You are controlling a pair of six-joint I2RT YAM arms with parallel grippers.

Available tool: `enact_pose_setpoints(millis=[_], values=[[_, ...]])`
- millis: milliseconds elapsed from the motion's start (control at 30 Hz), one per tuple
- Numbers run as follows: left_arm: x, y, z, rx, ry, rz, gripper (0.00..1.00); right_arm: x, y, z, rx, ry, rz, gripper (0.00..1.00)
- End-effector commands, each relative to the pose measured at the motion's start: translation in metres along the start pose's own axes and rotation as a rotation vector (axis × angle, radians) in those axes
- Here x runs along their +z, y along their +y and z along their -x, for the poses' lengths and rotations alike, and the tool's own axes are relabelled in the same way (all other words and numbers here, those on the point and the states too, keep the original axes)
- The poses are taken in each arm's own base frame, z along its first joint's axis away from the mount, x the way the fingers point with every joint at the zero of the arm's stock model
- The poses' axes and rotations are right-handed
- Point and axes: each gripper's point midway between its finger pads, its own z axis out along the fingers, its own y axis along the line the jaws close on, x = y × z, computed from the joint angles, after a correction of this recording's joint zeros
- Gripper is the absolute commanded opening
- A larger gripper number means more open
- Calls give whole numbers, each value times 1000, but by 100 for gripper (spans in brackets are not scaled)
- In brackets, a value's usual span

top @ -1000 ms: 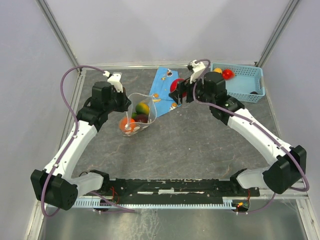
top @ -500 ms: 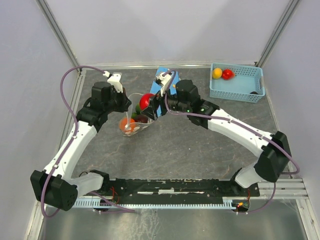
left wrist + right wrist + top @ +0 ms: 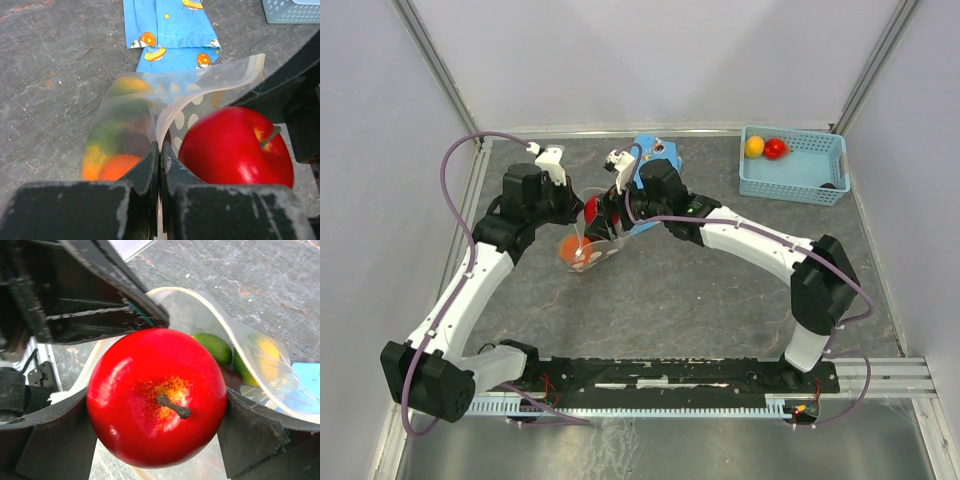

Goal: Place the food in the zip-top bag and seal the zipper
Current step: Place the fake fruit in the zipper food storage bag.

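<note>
Right, the bag (image 3: pixel 200 90) sits left of centre on the table, mouth up and held open. Inside it are an orange fruit (image 3: pixel 117 167), a green one (image 3: pixel 212 347) and a yellow one (image 3: pixel 265 360). The zipper (image 3: pixel 227 70) runs along the raised far lip, unsealed. The left gripper (image 3: pixel 160 160) is pinched together on the near rim of the bag. A red apple (image 3: pixel 157 395) hangs right at the mouth, clamped between the fingers of the right gripper (image 3: pixel 605 213), stem facing the wrist camera.

The table (image 3: pixel 700 290) is dark grey and stone-looking, with pale walls on three sides. A blue wrapper (image 3: pixel 655 155) lies flat just behind the bag, partly under the right arm. The basket (image 3: pixel 800 182) is well apart at far right, with a yellow fruit (image 3: pixel 754 146) and a red one (image 3: pixel 775 148) inside. From above, the right arm hides most of the bag.
</note>
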Motion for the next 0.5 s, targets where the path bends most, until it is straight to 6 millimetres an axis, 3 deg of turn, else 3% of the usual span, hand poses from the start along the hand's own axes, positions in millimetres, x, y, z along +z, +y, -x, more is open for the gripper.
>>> enact_pose_setpoints(millis=[0,233,467], values=[[-8,-7,22,-11,-88,-30,3,3,-15,26,-13,-49,-106,69],[-9,-9,23,-9,-92,-39,3,3,-50,14,5,-13,-286,70],[-8,-11,22,-13,-87,-53,3,11,-54,13,52,-5,-304,80]])
